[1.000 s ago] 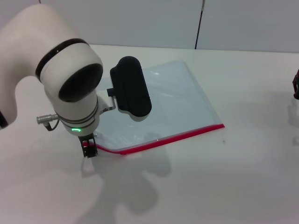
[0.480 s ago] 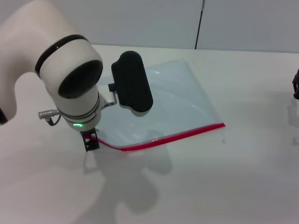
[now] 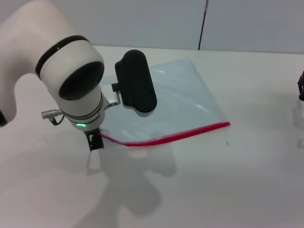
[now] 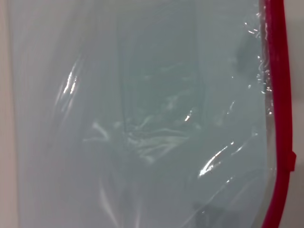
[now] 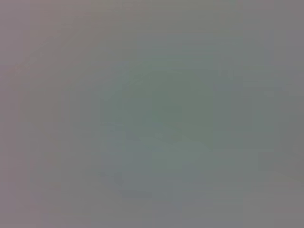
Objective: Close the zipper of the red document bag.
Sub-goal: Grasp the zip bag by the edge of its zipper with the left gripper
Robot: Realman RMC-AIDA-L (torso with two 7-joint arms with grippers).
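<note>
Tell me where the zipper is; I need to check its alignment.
In the head view, the zipper edges the bag's near side, running rightward from the left claw.

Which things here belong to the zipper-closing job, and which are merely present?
Job:
red document bag, flat on the table
zipper, along the bag's near edge
left gripper, at the zipper's left end

Merely present:
white table
right gripper, at the far right edge

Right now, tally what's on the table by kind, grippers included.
Document bags: 1, the red document bag, flat on the table
Zippers: 1, the zipper along the bag's near edge
Grippers: 2, the left gripper at the zipper's left end, the right gripper at the right edge of the head view
Total: 4
</note>
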